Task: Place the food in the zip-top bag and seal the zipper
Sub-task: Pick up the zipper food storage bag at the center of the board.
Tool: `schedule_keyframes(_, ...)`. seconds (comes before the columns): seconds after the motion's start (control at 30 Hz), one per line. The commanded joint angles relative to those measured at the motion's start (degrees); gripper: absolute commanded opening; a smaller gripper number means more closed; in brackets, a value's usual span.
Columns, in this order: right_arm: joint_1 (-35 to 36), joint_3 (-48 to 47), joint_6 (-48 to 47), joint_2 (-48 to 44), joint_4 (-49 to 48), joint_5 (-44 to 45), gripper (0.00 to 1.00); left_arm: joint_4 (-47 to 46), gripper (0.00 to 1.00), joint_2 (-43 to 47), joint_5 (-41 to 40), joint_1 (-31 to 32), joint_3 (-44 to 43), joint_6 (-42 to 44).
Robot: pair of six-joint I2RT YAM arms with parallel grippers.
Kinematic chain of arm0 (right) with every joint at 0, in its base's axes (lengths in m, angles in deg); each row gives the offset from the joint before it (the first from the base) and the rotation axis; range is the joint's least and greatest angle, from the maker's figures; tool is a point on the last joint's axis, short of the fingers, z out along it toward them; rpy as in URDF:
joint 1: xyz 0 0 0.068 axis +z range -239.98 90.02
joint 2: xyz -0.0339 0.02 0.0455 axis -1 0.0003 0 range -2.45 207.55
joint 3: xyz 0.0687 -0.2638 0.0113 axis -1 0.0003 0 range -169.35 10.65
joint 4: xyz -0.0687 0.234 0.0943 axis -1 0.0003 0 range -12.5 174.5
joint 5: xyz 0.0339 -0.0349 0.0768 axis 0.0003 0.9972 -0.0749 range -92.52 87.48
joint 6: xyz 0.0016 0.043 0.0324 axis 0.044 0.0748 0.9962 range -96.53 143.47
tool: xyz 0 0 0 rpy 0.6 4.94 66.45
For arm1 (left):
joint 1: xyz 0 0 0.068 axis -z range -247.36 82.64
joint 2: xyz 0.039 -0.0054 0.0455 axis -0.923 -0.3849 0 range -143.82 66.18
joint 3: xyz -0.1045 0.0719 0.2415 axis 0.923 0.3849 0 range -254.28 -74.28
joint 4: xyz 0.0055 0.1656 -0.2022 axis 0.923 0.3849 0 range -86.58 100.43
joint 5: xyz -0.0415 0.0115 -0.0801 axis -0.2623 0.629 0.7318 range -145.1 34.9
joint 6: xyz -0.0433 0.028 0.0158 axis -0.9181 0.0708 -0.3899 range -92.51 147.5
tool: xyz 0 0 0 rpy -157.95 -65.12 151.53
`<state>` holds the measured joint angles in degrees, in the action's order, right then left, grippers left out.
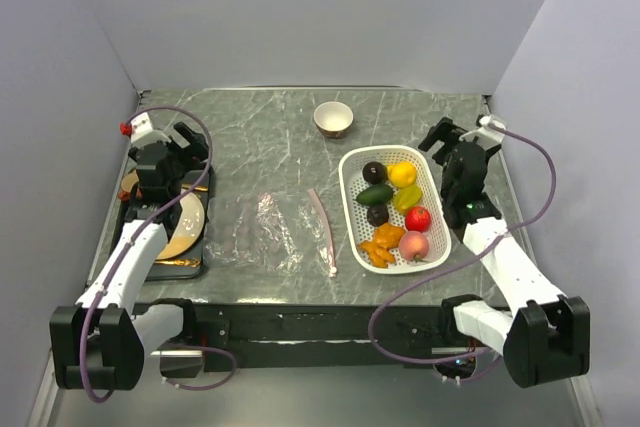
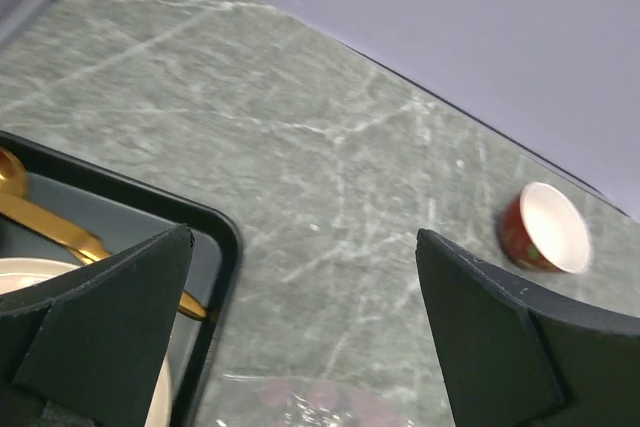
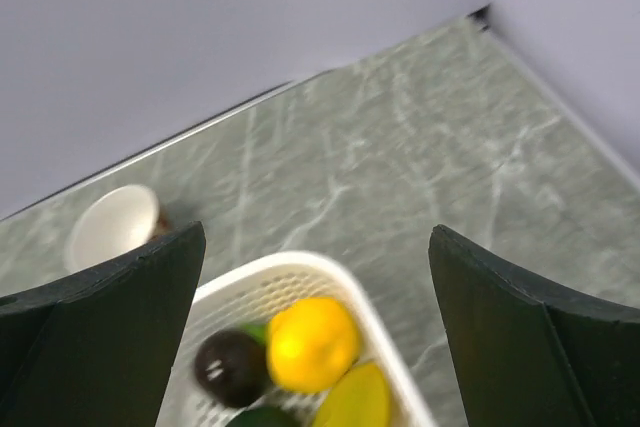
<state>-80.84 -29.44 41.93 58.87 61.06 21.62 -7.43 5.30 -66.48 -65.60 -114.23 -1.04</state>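
Since the small toy fruits and vegetables (image 1: 392, 209) all sit in the white perforated plastic basket (image 1: 345, 187), I judge my right gripper (image 1: 447, 139) the nearer one. It hovers at the basket's far right edge, jaws wide apart, with the food below and to their near-left. The clear crinkly zip-top bag (image 1: 262, 232) lies flat between the arms, its pale pink zipper strip (image 1: 323, 229) running far-to-near on the basket side. My left gripper (image 1: 188, 145), jaws also apart, hangs over the dark tray (image 2: 222, 232).
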Motion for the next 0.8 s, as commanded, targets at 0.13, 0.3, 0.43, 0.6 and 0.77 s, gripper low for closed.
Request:
schedule_keyframes(0.13,0.2,1.0,11.7,-4.4,22.3,-14.7,1.0,9.6,0.99,-2.2,8.5,0.5,-8.9,-3.0)
schedule_keyframes(0.3,0.2,0.6,13.9,-4.0,20.9,-20.4,1.0,10.5,0.99,0.0,17.1,0.5,-9.3,-1.4)
schedule_keyframes(0.43,0.2,-6.3,13.4,0.4,24.6,-23.7,1.0,17.2,0.99,-0.5,17.7,0.5,-11.5,1.9)
schedule_keyframes(0.6,-0.4,-15.5,15.2,9.6,30.5,-24.0,1.0,18.1,0.99,-3.4,22.3,0.5,-12.9,3.2)
schedule_keyframes(0.77,-1.1,-20.1,17.1,14.9,31.7,-28.3,1.0,19.8,0.99,-4.4,24.7,1.3,-13.5,2.8)
